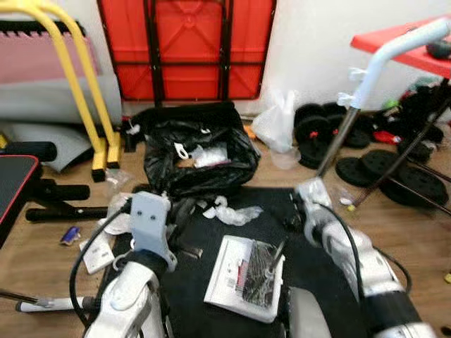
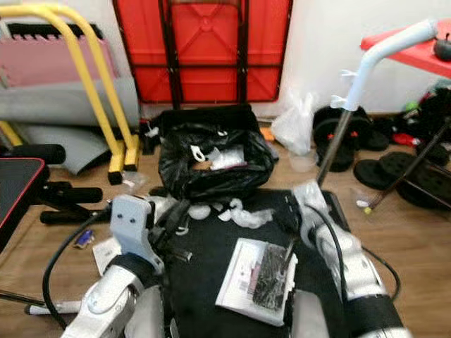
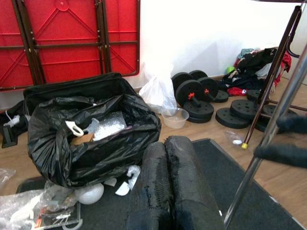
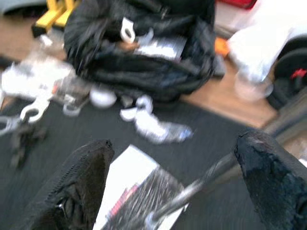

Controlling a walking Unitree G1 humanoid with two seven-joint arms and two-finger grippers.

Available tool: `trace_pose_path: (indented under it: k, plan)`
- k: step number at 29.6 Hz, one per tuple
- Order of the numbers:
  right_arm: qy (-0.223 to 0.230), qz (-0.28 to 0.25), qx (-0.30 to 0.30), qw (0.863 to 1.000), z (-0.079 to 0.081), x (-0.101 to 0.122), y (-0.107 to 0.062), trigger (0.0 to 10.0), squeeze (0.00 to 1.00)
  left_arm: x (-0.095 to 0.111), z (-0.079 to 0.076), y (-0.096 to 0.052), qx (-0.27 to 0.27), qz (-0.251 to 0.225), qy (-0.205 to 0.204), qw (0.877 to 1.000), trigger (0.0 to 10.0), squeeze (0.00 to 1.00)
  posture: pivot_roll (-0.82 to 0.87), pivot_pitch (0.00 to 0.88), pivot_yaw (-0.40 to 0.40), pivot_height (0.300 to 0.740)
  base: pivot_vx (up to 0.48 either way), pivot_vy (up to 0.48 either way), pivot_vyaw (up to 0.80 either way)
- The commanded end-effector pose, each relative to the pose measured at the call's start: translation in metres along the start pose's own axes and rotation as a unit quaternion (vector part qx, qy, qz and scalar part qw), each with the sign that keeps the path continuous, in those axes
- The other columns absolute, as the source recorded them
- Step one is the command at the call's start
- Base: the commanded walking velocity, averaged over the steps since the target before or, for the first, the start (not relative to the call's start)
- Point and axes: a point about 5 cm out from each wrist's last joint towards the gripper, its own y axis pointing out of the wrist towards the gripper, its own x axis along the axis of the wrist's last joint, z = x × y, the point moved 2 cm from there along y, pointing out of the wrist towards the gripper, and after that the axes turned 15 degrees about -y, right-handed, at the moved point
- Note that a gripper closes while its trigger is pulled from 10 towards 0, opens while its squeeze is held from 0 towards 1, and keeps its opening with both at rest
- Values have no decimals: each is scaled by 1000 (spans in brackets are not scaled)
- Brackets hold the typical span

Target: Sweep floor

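A broom with a steel pole (image 1: 337,141) and pale grip (image 1: 394,49) slants down from the upper right; its dark bristles (image 1: 261,271) rest on a white dustpan (image 1: 229,278) on the black mat (image 1: 204,296). My right gripper (image 4: 177,177) is open, its fingers (image 4: 81,182) standing wide on either side of the pole (image 4: 206,179). My left gripper (image 3: 168,187) is shut and empty, reaching over the mat toward an open black trash bag (image 1: 201,158) with litter inside. Crumpled plastic scraps (image 1: 236,213) lie on the mat between bag and dustpan.
A red folded table (image 1: 187,46) leans on the back wall. A yellow frame (image 1: 77,84) and black bench (image 1: 21,183) stand at the left. Weight plates (image 1: 394,176), a red table's legs (image 1: 394,162) and a white plastic bag (image 1: 278,123) crowd the right. Papers (image 1: 99,250) lie left of the mat.
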Motion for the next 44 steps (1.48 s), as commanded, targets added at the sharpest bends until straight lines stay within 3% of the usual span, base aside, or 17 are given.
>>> trace_pose_path:
  k: [1, 5, 12, 18, 20, 23, 29, 31, 37, 44]
  plan:
    - [-12, 21, 16, 1000, 1, -9, -2, 10000, 0, -2, -12, -2, -74, 17, 7, 997, 10000, 0, -81, 0, -51, 445, 0, 0, 0]
    - [-23, 59, -22, 998, -11, -25, -5, 10000, 0, -3, -15, -5, -82, 20, 12, 996, 10000, 0, -81, 0, -51, 425, 0, 0, 0]
    - [-17, 65, -66, 996, -20, -26, -2, 10000, 0, -5, -24, -6, -118, 30, 12, 992, 10000, 0, -81, 0, -48, 400, 0, 0, 0]
    - [-4, 29, -73, 997, -21, -15, 5, 10000, 0, -6, -31, -8, -148, 38, 14, 988, 10000, 0, -74, 0, -45, 380, 0, 0, 0]
    - [-4, 29, -73, 997, -21, -15, 5, 10000, 0, -6, -31, -8, -148, 38, 14, 988, 10000, 0, -74, 0, -45, 380, 0, 0, 0]
    - [0, -18, -79, 997, -20, 1, 14, 10000, 0, -6, -35, -10, -155, 42, 13, 987, 10000, 0, -63, 10, -48, 375, 0, 0, 0]
    - [3, -37, -76, 996, -18, 9, 19, 10000, 0, -5, -36, -12, -154, 42, 12, 987, 10000, 0, -58, 20, -48, 375, 0, 0, 0]
    - [39, -73, -73, 994, -17, 20, 24, 10000, 0, -5, -38, -14, -154, 41, 10, 987, 10000, 0, -46, 33, -54, 375, 0, 0, 0]
    - [120, -105, -111, 981, -27, 28, 29, 10000, 0, -4, -41, -17, -155, 43, 1, 987, 10000, 0, -40, 51, -53, 375, 0, 0, 0]
    - [138, -120, -117, 976, -30, 33, 34, 10000, 0, -3, -43, -18, -159, 44, -1, 986, 10000, 0, -39, 61, -55, 375, 0, 0, 0]
